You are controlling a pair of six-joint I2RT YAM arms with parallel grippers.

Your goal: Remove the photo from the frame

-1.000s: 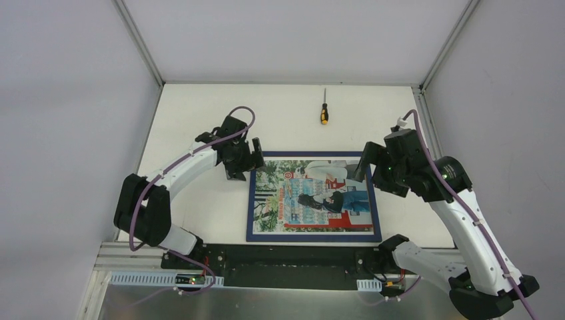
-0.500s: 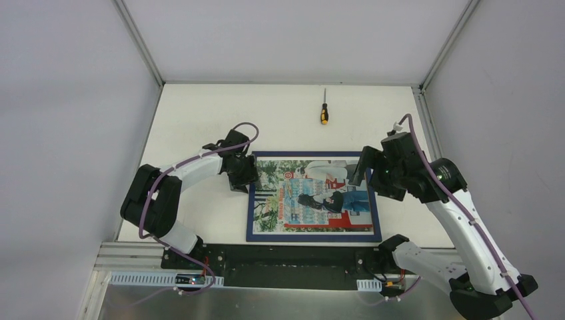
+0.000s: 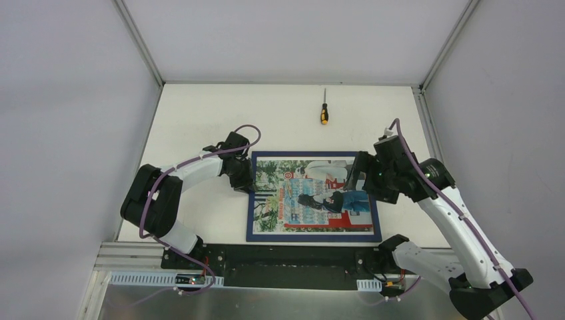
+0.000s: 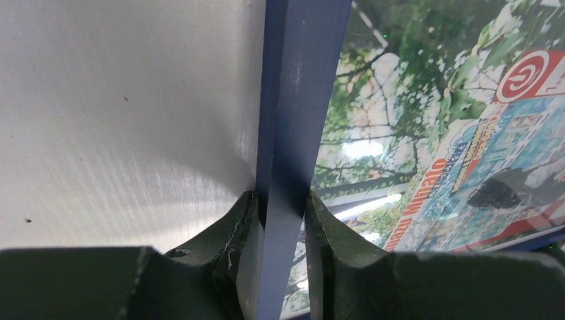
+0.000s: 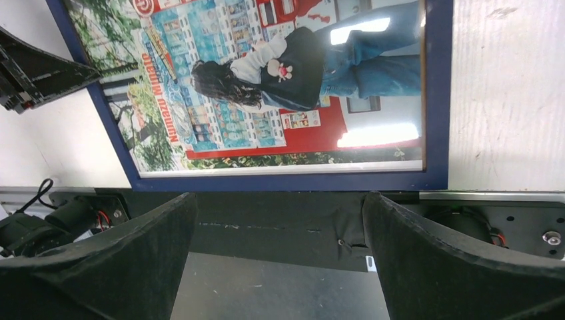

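Left gripper (image 4: 280,205) pinches the frame (image 4: 296,93) by its blue rail, a finger pressed to each side. Only its wrist view shows this; overhead, the arm hides the fingers. The photo (image 3: 300,207) lies inside the frame, centre of the overhead view. At right, the right gripper (image 5: 278,200) gapes wide over the frame's right edge, holding nothing.
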